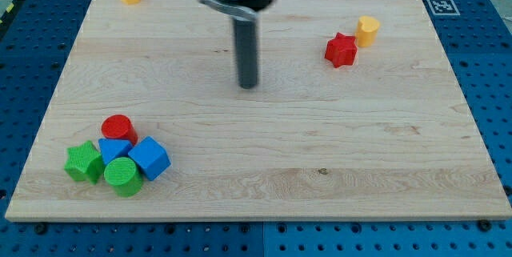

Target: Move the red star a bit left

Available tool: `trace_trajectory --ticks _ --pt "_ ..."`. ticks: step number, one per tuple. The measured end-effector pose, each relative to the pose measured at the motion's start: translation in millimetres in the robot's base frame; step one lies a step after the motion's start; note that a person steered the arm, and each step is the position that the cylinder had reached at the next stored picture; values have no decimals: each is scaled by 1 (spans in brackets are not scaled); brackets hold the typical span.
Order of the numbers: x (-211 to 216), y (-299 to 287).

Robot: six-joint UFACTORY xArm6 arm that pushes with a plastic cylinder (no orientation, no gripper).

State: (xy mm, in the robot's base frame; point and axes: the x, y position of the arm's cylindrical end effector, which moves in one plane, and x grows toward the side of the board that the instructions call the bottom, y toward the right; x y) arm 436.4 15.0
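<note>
Wooden surface (264, 153), blocks scattered, printed square marker (439, 5) at far corner, unreadable.
Rod tool, no jaws, grasping nothing; my tip (249, 86) on bare wood, red star (341, 50) well to its right, touching yellow cylinder (367, 30) well in from the surface's right edge.

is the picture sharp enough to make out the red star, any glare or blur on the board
Camera view: the red star is sharp, touching a yellow block at its upper right; the wooden board is lit evenly, without harsh glare, and blocks cast only soft, short shadows; the arm housing at the view's top is slightly blurred and cropped; my tip is blurred, well left of the star.
</note>
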Motion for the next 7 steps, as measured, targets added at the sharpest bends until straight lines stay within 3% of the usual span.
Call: trace_trajectory --ticks 1,2,4,6,7 --pt "-3 107" --pt "-5 144" --pt "-55 157" --pt "-69 129" --pt "-53 111"
